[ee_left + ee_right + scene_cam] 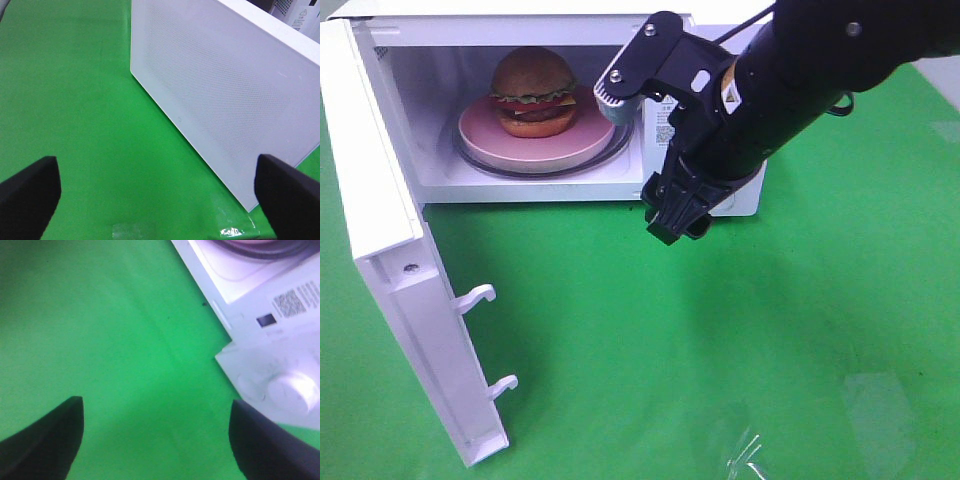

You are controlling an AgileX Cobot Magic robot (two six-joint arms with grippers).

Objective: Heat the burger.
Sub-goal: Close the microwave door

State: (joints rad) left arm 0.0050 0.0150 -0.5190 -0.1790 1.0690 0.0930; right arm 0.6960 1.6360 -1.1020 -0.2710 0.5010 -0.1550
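Note:
The burger [532, 92], with brown bun, green lettuce and red tomato, sits on a pink plate [480, 140] inside the open white microwave [530, 190]. Its door [405, 290] hangs wide open at the left; the left wrist view shows the door's outer face [220, 95]. My right gripper [677, 225] is open and empty, hovering above the green cloth just in front of the microwave's control panel [280, 390]. Its fingers [45, 440] are spread wide. My left gripper [155, 192] is open and empty beside the door; it does not show in the exterior view.
Green cloth [740, 350] covers the table in front and to the right of the microwave. The door's two latch hooks [480, 296] stick out from its inner edge. A shiny patch [750, 455] lies near the front edge.

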